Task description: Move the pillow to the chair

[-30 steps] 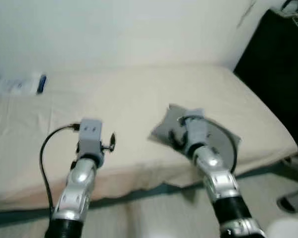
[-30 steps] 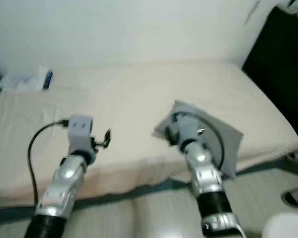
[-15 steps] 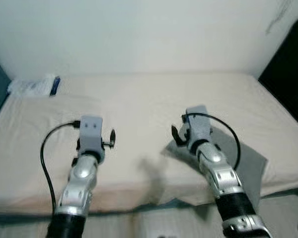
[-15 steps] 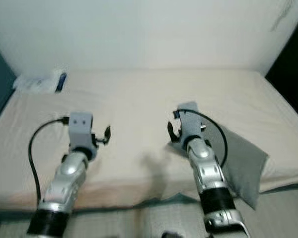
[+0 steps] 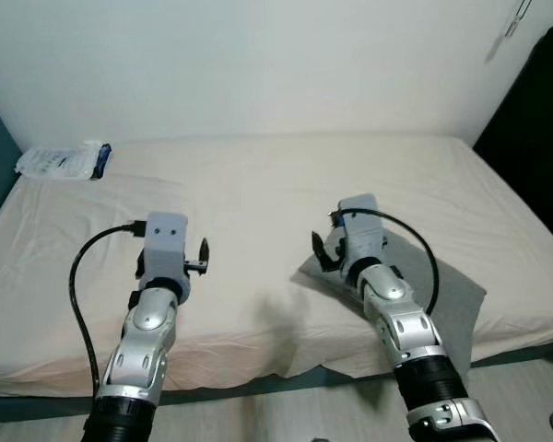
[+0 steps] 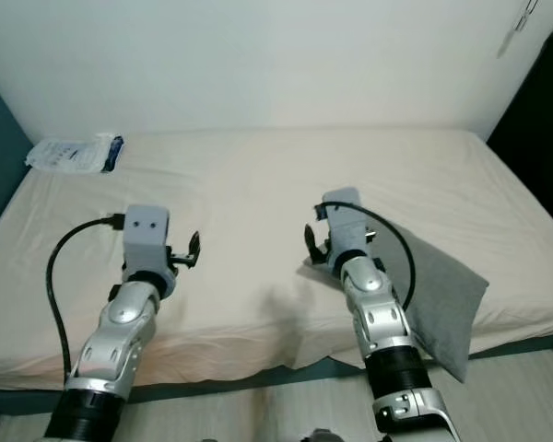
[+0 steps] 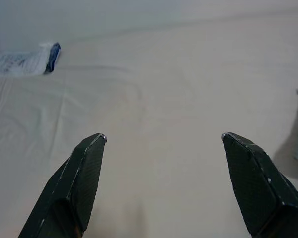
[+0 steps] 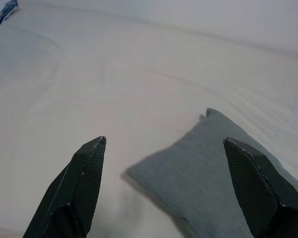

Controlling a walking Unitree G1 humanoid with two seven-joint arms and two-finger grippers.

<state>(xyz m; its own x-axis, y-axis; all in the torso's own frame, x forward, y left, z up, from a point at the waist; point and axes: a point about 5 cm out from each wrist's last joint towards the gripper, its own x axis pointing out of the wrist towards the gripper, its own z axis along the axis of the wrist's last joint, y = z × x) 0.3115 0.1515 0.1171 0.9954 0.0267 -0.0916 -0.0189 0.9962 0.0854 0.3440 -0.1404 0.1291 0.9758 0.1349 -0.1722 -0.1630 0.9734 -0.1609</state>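
Now our right pincer (image 8: 164,186) hangs spread above the gray pillow (image 8: 213,168) at the bed (image 5: 258,193) edge; a shallow pinch would probably slip.

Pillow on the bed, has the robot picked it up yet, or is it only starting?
Only starting. Nothing looks done: the grey pillow lies on the bed near its front edge. In hand: the right gripper hangs open just above the pillow's corner, not gripping it. The left gripper is open over bare sheet. Left to do: grab the pillow, lift it and carry it to a chair.
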